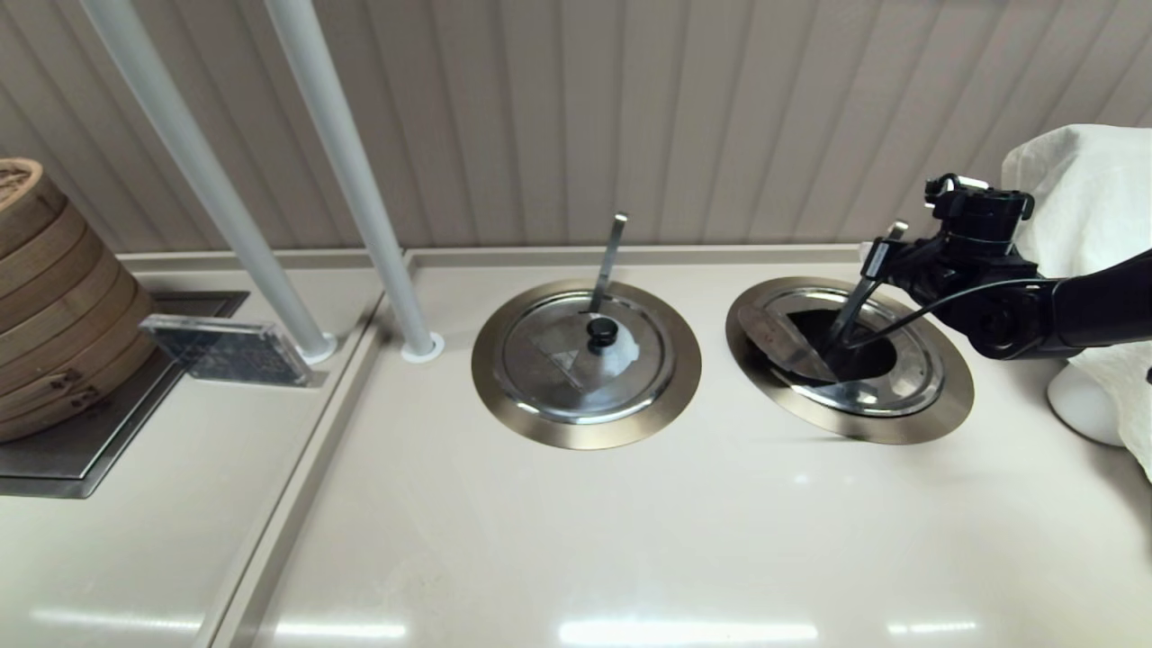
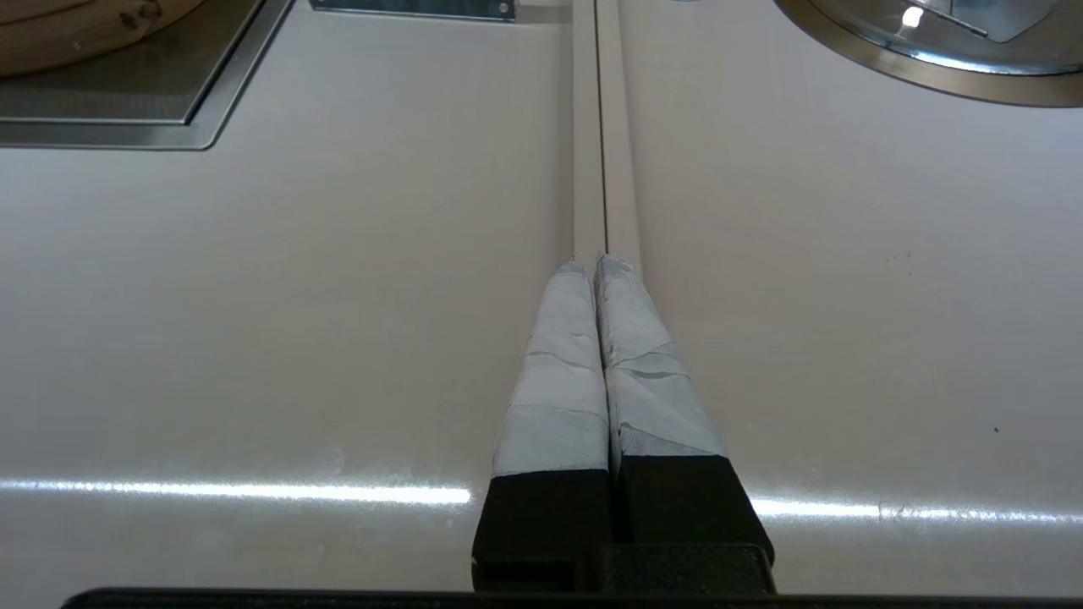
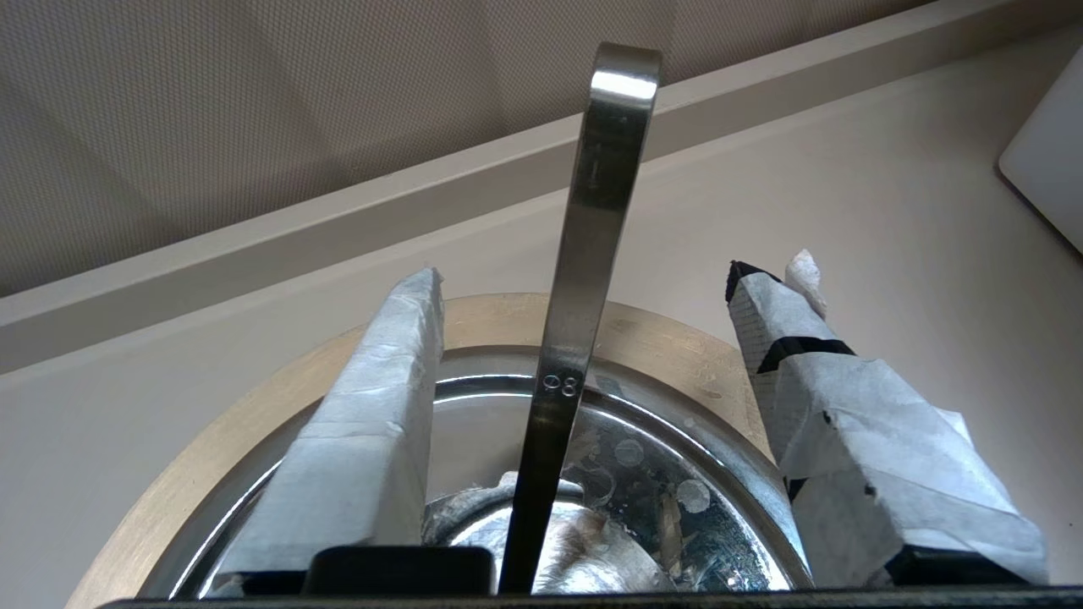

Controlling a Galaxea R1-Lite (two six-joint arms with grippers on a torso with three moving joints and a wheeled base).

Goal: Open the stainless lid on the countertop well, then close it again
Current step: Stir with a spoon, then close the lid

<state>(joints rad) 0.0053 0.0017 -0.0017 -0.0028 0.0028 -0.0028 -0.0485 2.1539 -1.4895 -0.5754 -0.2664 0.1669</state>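
My right gripper hung over the far rim of the countertop well, which sat at the right of the worktop, and its jaws were spread wide. Between my taped fingers rose the slanted utensil handle, touching neither of them. The stainless lid stood open: its flap was folded back and leaned toward the left side of the ring, so the dark inside of the well showed. In my right wrist view I saw the shiny steel wall of the well with water spots on it, just under the handle.

My left gripper was parked high over the bare worktop, well apart from the work, with its jaws pressed together and pointing along a seam in the surface.

To the left of my well lay the twin lid, shut, with its black knob, a whitish patch beside it, and a near-upright handle. Two grey poles stood farther left, then a clear block and a stack of bamboo steamers. A white cloth hung at the far right.
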